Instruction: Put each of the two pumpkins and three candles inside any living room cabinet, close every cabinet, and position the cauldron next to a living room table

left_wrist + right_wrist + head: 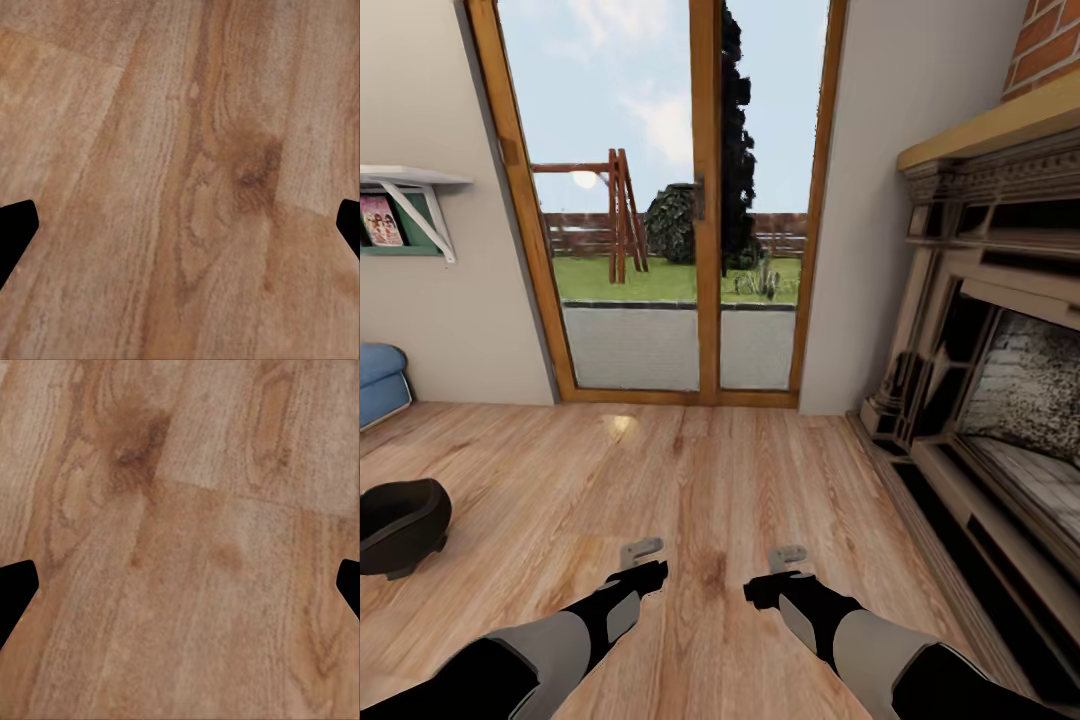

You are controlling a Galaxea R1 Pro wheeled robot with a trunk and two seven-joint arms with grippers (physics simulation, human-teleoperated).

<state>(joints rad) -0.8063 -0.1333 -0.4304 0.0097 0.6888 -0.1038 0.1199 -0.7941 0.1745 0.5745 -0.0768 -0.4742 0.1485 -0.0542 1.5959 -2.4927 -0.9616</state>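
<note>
Both grippers hang empty over the bare wooden floor (700, 470), the left gripper (643, 552) and right gripper (790, 556) each with jaws spread wide, nothing between them. The cauldron (398, 525) sits on the floor well off to the left of the left jaws, partly cut by the frame. I'd judge the danger is driving on toward the glass door (670, 200) and leaving the pot behind, or clipping the fireplace (1000, 400) close beside the right jaws.

Living room of a home: brick-topped fireplace (1000, 400), wooden plank floor (690, 480), glazed patio door (665, 200) facing a garden.
</note>
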